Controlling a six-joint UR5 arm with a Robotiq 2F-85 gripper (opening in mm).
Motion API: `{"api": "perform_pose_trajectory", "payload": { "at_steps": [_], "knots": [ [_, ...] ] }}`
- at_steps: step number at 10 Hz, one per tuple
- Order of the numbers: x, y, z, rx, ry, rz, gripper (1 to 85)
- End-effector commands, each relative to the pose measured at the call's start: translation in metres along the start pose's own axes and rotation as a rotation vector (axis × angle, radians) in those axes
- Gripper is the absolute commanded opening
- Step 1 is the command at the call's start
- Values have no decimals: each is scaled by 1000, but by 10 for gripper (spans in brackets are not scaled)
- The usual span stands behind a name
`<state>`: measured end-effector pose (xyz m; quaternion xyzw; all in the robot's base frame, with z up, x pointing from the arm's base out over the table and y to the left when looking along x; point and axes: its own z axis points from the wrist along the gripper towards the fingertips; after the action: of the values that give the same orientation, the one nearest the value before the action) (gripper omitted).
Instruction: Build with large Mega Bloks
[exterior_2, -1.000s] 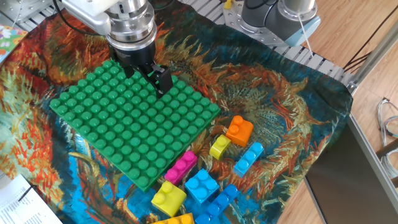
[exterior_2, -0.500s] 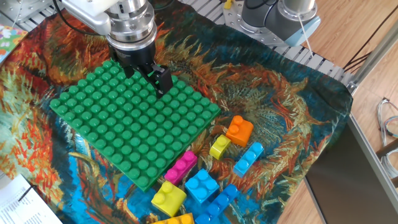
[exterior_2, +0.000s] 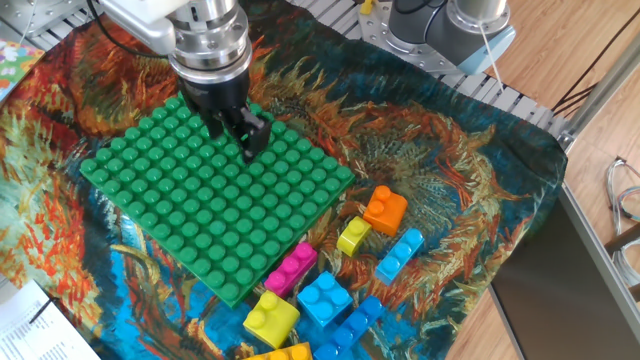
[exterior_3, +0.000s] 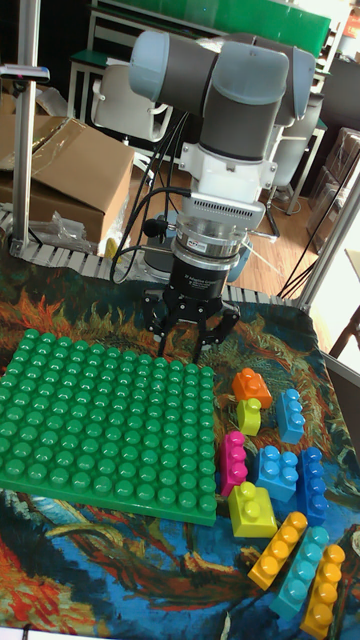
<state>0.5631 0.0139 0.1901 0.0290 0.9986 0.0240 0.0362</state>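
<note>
The gripper (exterior_3: 184, 335) hung over the far edge of the green baseplate (exterior_2: 200, 200), its fingers apart and holding nothing. The magenta brick (exterior_2: 291, 268) lay on the patterned cloth (exterior_2: 460, 180) just beside the baseplate's near corner, well apart from the gripper, among the yellow (exterior_2: 271, 318), blue (exterior_2: 324, 298) and orange (exterior_2: 385, 209) bricks.

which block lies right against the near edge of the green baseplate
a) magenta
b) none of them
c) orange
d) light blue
a, the magenta block lies along the green baseplate edge, while the orange block and light blue block lie apart from it on the cloth.
</note>
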Motion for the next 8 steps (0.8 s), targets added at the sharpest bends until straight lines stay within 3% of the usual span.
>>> {"api": "perform_pose_trajectory", "payload": {
  "at_steps": [1, 3, 5, 8],
  "knots": [
    [-10, 10, -1, -37, -38, 30, 140],
    [-8, 4, -1, -12, -33, 9, 153],
    [-9, 6, -1, -20, -36, -7, 217],
    [-9, 3, -1, -10, -35, -25, 230]
  ]
}}
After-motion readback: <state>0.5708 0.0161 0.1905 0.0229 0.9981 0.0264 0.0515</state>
